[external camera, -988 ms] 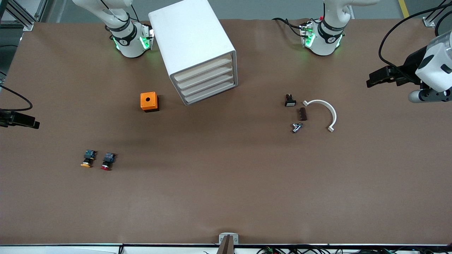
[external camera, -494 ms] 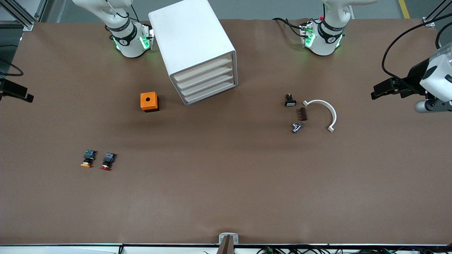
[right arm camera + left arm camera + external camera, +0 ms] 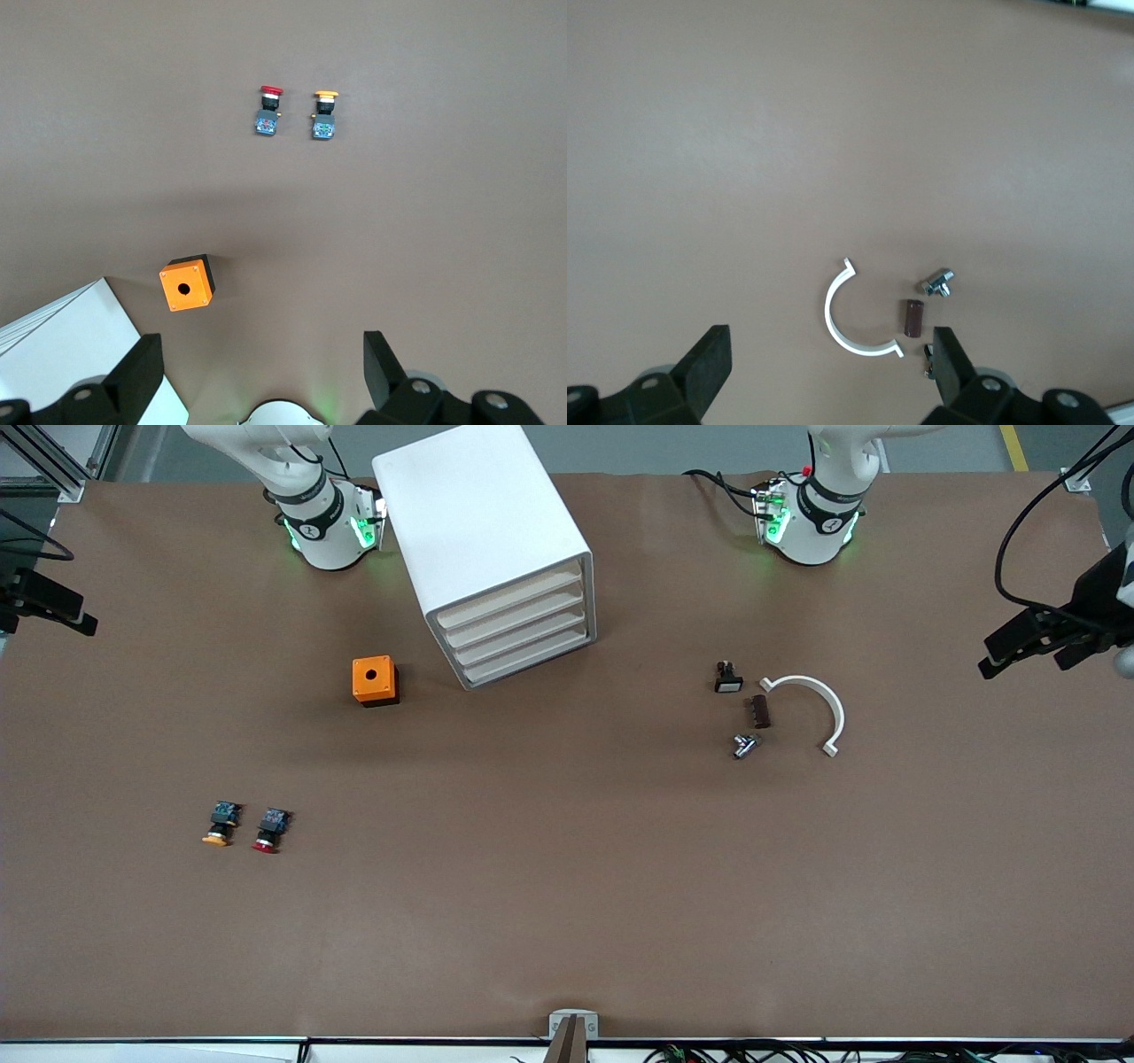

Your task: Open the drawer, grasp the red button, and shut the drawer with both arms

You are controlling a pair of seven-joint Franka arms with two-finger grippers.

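Hovering, left gripper [image 3: 1019, 646]: black two-finger claw spread wide and empty, up over the left arm's edge of the brown table [image 3: 567, 921].
Right gripper [image 3: 53, 607]: also spread wide and empty, up over the right arm's edge of the table.
Under the left wrist: a white curved plastic clip [image 3: 852, 317], a small brown block [image 3: 912, 317] and a little silver metal fitting [image 3: 937, 282] lie close together.
Drawer unit: white four-drawer cabinet [image 3: 496, 549], all drawers shut, between the two arm bases.
Orange box with a hole [image 3: 373, 679]: just beside the cabinet, toward the right arm's end.
Button: tiny red-capped push-button [image 3: 269, 830] lies on its side, cap toward the front camera, beside an orange-yellow-capped twin [image 3: 221, 824].
Key relation: the button sits at the right arm's end, so the right arm looks nearer.
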